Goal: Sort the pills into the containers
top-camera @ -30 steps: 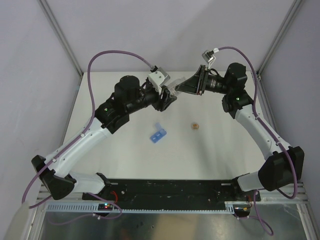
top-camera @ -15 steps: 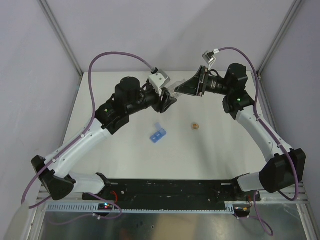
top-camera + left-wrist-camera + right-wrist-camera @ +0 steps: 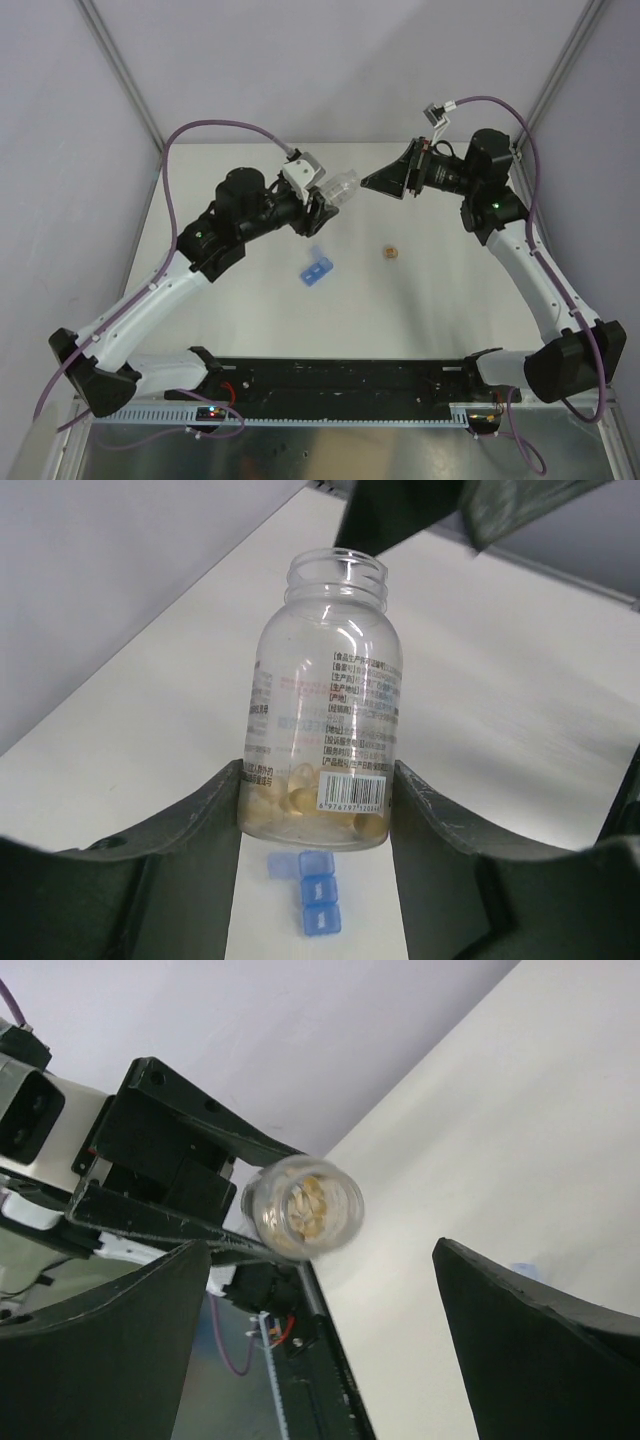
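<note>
Left gripper (image 3: pixel 320 785): jaws pinch clear bottle (image 3: pixel 325 680); pills (image 3: pixel 300 805) lie between them.
Right gripper (image 3: pixel 322 1255): jaws spread, apart from bottle.
Containers (image 3: pixel 314 890): below left jaws.

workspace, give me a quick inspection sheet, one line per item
surface: white table
job's things: blue three-compartment strip flat on the table, one lid seemingly flipped open; pills heaped in the bottle bottom
clutter: small orange-brown lump right of the strip, too small to identify
grippers: left pincer shut on uncapped clear bottle, held above the table; right pincer open, empty, facing the bottle mouth
cables: purple cables loop over both arms
surroundings: pale walls, metal frame posts
</note>
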Controlling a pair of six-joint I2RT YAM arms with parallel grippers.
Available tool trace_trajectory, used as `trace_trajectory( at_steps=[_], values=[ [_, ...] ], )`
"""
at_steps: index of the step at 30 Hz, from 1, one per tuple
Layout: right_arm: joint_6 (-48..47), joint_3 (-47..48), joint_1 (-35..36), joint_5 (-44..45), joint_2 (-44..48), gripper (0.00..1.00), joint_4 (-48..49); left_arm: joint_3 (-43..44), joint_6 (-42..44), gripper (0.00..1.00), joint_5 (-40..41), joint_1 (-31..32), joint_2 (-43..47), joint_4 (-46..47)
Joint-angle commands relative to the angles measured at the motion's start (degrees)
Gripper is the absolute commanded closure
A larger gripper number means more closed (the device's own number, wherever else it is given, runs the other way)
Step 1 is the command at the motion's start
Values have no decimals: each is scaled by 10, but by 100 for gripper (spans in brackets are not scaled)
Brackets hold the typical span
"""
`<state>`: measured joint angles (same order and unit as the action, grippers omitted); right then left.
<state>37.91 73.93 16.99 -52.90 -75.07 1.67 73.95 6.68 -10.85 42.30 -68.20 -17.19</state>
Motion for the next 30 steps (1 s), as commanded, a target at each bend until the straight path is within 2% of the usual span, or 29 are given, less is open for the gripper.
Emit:
trace_trajectory(
  at_steps=[1, 9, 16, 21, 30],
  values=[
    [-95, 5, -9, 39, 40, 1, -53, -27, 24, 100, -7, -27, 45, 9],
    [-264, 0, 0, 110, 54, 0, -151, -103, 39, 100, -33, -77, 115, -14],
    [-408, -49, 50, 202, 42, 0, -160, -161, 47, 100, -37, -87, 167, -14],
    [-431, -73, 67, 233, 13, 1, -137, -197, 50, 100, -31, -96, 196, -15],
    [-480, -73, 87, 196, -82, 1, -126, -196, 38, 100, -44, -113, 221, -57]
  ],
)
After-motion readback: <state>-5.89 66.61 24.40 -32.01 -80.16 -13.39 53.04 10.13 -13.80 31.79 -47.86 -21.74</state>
